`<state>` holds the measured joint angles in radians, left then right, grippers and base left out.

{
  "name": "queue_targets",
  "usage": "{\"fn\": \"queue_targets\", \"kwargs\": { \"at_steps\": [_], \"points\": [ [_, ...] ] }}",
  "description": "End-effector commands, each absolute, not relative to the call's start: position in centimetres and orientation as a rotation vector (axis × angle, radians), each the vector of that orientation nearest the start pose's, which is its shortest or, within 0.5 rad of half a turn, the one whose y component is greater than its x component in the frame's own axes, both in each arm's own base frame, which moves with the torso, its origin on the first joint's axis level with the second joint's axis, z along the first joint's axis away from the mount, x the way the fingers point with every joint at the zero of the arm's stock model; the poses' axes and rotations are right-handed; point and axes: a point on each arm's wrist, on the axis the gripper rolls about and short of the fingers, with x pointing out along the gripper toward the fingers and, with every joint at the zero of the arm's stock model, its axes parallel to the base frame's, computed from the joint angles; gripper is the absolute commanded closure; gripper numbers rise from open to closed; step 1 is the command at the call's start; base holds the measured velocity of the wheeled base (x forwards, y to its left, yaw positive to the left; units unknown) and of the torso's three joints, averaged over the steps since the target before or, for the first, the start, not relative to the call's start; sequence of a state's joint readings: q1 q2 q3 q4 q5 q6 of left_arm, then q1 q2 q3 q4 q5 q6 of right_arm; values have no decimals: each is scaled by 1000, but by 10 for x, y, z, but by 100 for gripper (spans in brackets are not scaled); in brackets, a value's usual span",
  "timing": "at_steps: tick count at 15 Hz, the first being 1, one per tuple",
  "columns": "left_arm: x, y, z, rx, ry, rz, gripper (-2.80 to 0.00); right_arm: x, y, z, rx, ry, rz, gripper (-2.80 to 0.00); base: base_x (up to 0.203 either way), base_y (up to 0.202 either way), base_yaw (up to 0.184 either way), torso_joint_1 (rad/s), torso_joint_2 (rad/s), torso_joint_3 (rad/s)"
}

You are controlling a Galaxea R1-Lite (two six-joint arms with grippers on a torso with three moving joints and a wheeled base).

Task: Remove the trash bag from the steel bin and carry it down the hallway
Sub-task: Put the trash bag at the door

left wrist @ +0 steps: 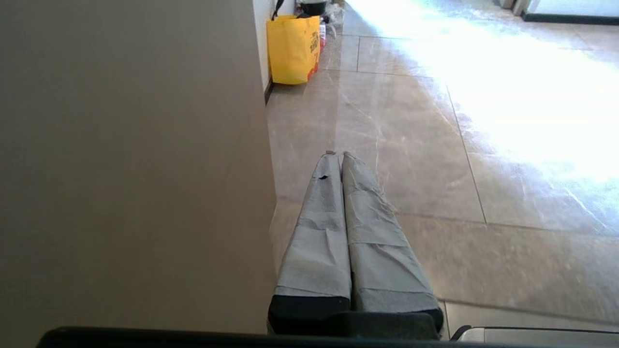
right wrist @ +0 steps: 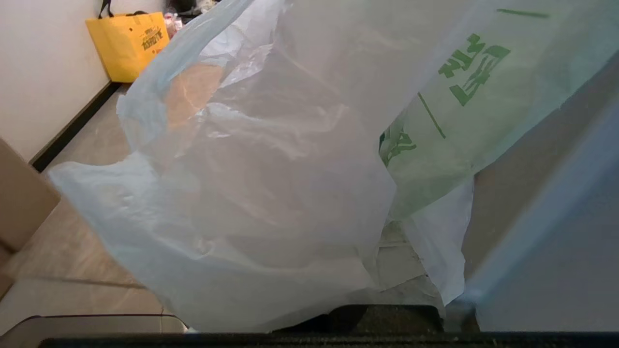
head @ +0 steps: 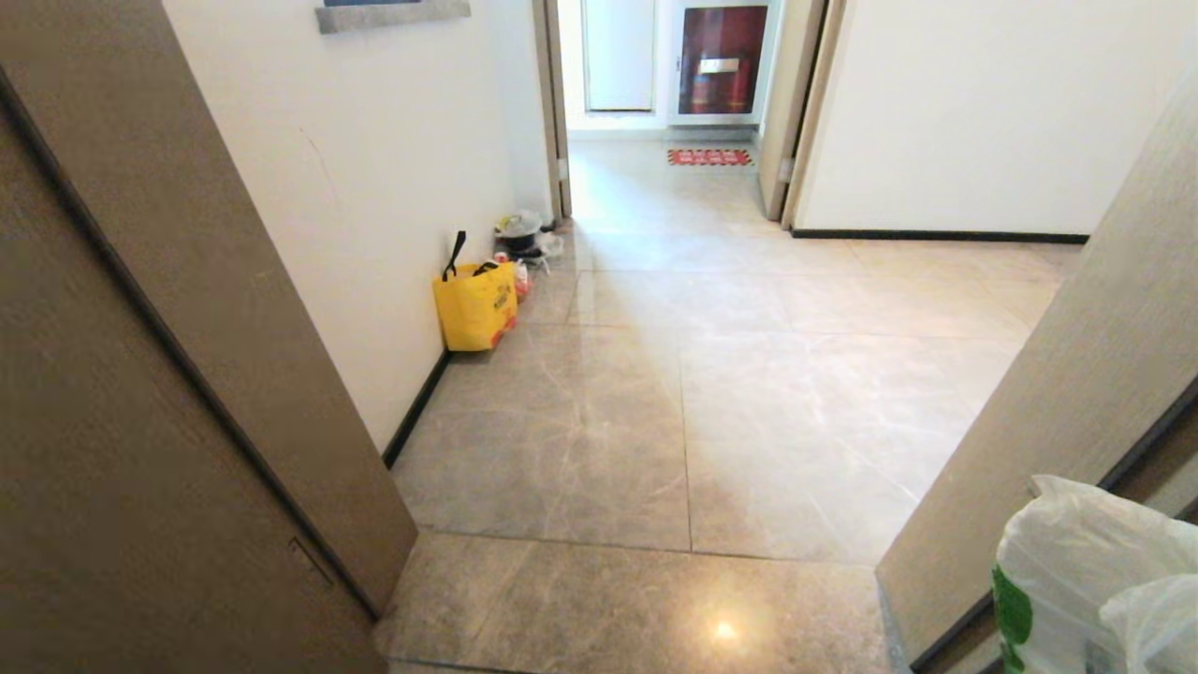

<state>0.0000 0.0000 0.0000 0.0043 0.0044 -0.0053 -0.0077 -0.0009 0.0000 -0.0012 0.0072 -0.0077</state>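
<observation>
The trash bag point(head: 1076, 580), thin white plastic with green print, hangs at the lower right of the head view. In the right wrist view the trash bag point(right wrist: 271, 183) drapes over my right gripper point(right wrist: 408, 241) and hides most of it; only part of one taped finger point(right wrist: 420, 270) shows, and the gripper is shut on the plastic. My left gripper point(left wrist: 338, 155) is shut and empty, its grey-taped fingers pressed together low over the floor beside a brown door. The hallway point(head: 711, 374) of glossy beige tiles stretches ahead. The steel bin is out of view.
A brown door point(head: 140, 374) stands close on the left and a door frame point(head: 1076, 374) close on the right. A yellow bag point(head: 475, 304) and small clutter point(head: 521, 234) sit against the left wall. A red mat point(head: 709, 156) lies beyond the far doorway.
</observation>
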Motion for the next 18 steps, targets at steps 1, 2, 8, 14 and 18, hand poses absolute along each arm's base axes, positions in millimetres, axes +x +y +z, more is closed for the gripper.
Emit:
{"fn": "queue_targets", "kwargs": {
  "at_steps": [1, 2, 8, 14, 18],
  "points": [
    [-23, 0, 75, -6, 5, 5, 0, -23, 0, 76, -8, -2, 0, 0, 197, 0, 3, 7, 7, 7],
    [-23, 0, 75, -6, 5, 5, 0, -23, 0, 76, -8, -2, 0, 0, 190, 0, 3, 5, -2, 2],
    [-23, 0, 75, -6, 5, 5, 0, -23, 0, 76, -8, -2, 0, 0, 191, 0, 2, 1, 6, 3],
    [-23, 0, 75, -8, 5, 5, 0, -23, 0, 76, -8, -2, 0, 0, 192, 0, 1, 3, 1, 1],
    [-23, 0, 75, -8, 5, 5, 0, -23, 0, 76, -8, -2, 0, 0, 185, 0, 0, 1, 4, 0]
  ]
}}
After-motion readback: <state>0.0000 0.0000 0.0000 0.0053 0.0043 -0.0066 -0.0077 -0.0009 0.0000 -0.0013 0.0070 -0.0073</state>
